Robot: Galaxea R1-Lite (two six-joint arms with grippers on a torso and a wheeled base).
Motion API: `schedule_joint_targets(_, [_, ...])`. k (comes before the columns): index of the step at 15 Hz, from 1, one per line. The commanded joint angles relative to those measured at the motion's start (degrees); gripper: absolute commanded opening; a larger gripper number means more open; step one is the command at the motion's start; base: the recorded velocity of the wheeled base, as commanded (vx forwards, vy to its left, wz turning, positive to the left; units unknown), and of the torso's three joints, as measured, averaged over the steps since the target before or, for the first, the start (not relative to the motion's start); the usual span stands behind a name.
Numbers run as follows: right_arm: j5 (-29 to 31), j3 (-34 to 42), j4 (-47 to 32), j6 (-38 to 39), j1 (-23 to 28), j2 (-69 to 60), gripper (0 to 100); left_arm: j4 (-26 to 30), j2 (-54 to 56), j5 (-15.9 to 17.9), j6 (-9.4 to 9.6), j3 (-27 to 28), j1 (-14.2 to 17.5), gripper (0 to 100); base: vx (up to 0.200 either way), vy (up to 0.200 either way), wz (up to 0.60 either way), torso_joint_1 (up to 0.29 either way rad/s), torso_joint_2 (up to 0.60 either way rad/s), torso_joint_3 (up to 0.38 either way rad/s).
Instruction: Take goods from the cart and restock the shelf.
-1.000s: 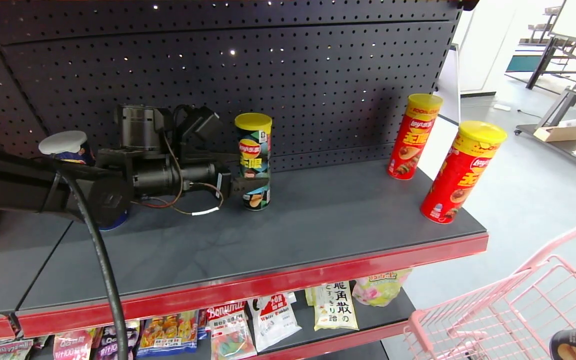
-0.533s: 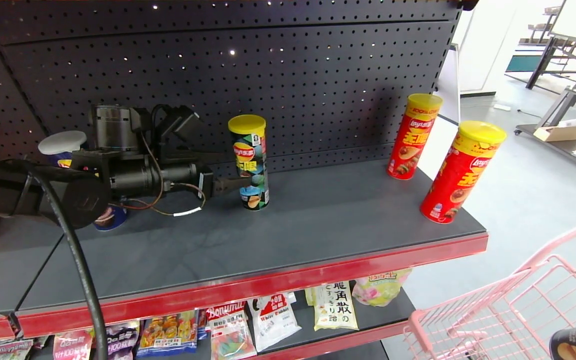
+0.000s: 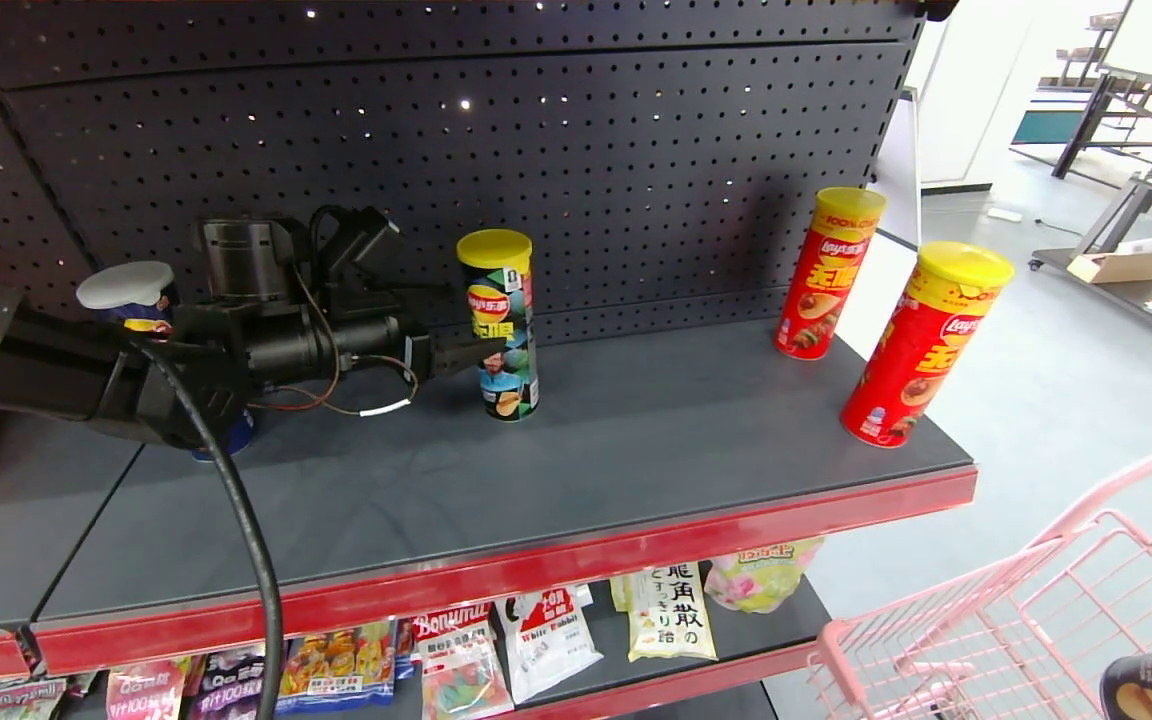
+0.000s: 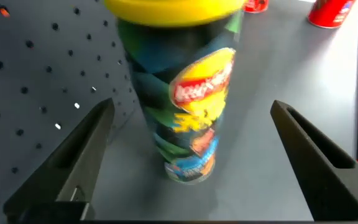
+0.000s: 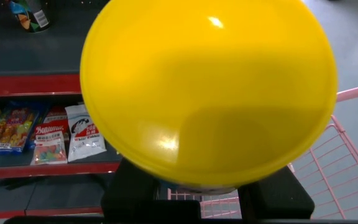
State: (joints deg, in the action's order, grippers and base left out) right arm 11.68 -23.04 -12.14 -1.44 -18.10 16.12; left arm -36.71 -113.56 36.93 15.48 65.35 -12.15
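**Item: dark multicoloured crisp can, yellow lid** (image 3: 499, 320). It is stood upright left of centre on the grey shelf (image 3: 636, 440), close to the pegboard back (image 3: 636, 150).

**Left gripper** (image 3: 471, 352). It is held level at mid-height of the can from the picture's left. The jaws are spread wide and nothing is gripped. In the left wrist view a clear gap is seen on each side of the can.

**Right gripper** (image 5: 210, 186). By the look of it, it is closed on a second yellow-lidded can (image 5: 207, 87) at lower right, over the pink cart (image 3: 1036, 600).

**Also shelved:** two red crisp cans (image 3: 829, 272) (image 3: 926, 345) at right, the nearer one close to the shelf's corner.

**Risks (judged):**
- The tall, narrow can could be tipped if a finger is dragged sideways during withdrawal.
- The second can could be knocked against the red pair if it is brought in low.

**Change noted:**
- One second ago the fingers were seen lapped around the can's lower body. They are now drawn back toward the picture's left.
- They are at about the same height as half a second ago.
- The can is found a touch further left than one second ago.
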Motion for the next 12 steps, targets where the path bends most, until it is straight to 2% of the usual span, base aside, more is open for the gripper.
schedule_joint_targets(1, [0.01,-0.34,-0.07,-0.06,0.00,0.06,0,-0.38,-1.49,-0.10,0.60,1.44,0.20,100,0.000,0.000,0.00,0.000,0.00,0.000])
schedule_joint_targets(8, [0.01,-1.13,-0.34,-0.14,0.00,0.14,0,-0.38,-2.90,1.13,0.43,4.78,0.20,100,0.000,0.000,0.00,0.000,0.00,0.000])
schedule_joint_targets(12, [0.10,-2.01,-0.60,-0.14,0.09,0.41,0,-0.12,-4.92,1.22,0.34,8.21,-0.94,100,0.000,0.000,0.00,0.000,0.00,0.000])
